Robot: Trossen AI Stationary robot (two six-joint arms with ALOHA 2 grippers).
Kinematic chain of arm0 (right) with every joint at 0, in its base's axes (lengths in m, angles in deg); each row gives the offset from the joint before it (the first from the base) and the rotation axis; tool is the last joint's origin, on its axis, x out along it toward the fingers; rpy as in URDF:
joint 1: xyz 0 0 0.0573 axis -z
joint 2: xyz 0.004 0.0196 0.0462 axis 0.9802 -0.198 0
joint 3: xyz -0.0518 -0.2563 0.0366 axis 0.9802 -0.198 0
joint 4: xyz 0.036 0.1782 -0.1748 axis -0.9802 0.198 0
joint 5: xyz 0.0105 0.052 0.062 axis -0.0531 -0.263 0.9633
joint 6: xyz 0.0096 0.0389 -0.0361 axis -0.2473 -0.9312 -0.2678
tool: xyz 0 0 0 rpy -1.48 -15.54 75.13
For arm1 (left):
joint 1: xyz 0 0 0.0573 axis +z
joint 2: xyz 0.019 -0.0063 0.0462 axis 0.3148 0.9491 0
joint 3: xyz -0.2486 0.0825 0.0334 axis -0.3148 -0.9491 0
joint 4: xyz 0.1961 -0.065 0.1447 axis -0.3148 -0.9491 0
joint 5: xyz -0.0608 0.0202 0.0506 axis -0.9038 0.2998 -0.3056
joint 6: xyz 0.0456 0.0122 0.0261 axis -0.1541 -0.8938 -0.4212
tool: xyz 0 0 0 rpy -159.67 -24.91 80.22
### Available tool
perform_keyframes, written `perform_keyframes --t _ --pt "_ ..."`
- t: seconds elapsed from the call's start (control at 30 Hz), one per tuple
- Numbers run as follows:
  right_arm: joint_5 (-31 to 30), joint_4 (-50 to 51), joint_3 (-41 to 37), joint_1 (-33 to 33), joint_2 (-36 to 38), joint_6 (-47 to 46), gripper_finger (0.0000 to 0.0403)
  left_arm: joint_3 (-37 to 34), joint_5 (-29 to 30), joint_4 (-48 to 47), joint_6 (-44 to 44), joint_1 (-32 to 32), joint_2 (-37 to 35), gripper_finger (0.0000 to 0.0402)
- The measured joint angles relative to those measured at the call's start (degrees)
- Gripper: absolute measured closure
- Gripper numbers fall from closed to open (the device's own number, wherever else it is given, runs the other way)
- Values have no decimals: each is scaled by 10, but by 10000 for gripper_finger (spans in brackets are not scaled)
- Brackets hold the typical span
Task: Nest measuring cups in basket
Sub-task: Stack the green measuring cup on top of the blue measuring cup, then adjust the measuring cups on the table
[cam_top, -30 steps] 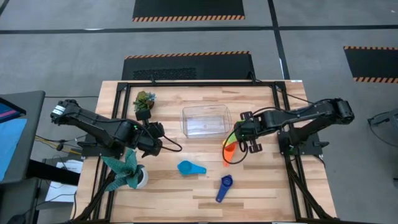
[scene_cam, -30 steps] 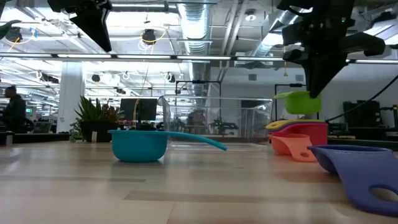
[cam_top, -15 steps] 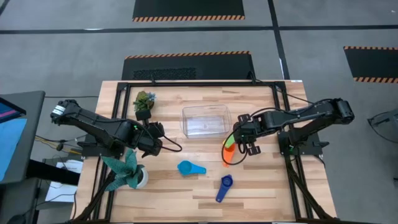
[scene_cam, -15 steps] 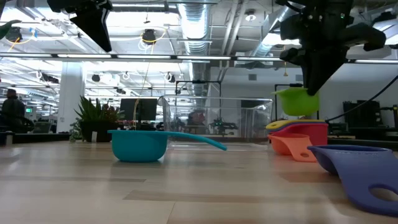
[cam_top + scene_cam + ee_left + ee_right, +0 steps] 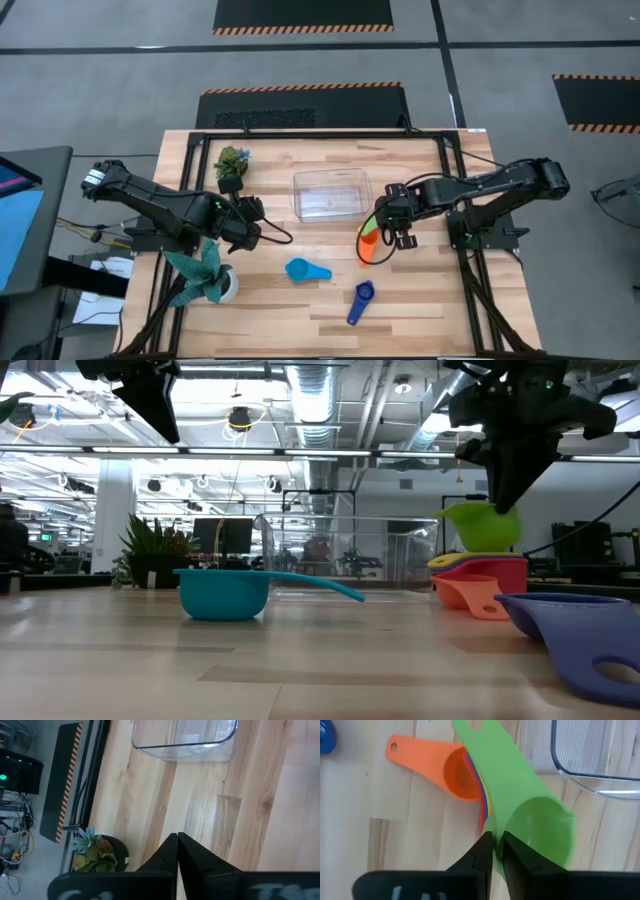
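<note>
Colours only: green cup (image 5: 530, 815) over a stack showing orange (image 5: 440, 772), yellow and red edges. Teal-blue cup (image 5: 305, 270) at the table's 6 o'clock, dark blue cup (image 5: 360, 302) beside it. Basket (image 5: 331, 193) was clear. Table (image 5: 440, 300) was pale wood grain. Plant (image 5: 203, 273) at 8 o'clock was teal, pot probably white. Floor mats (image 5: 303, 14) were black, orange-striped edges.

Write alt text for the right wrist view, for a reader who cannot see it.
The right gripper pinches the rim of a green measuring cup, holding it over a wooden table. Beneath it lies an orange cup, with yellow, red and blue edges of other cups showing beside it. A corner of the clear basket sits alongside.
</note>
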Motion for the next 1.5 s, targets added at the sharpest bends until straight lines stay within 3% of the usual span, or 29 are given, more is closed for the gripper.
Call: perform_keyframes --t 0.53,0.83,1.13,1.5 --pt "-44 3 0 15 0 8 300 0 -1 0 13 0 0 401" --pt "86 -24 0 -31 -1 -52 301 0 -3 0 14 0 0 401" --pt "75 -59 1 -80 -115 -52 301 0 -2 1 14 0 0 401" --pt "43 -83 21 -37 -188 -31 301 0 -2 2 11 0 0 401"
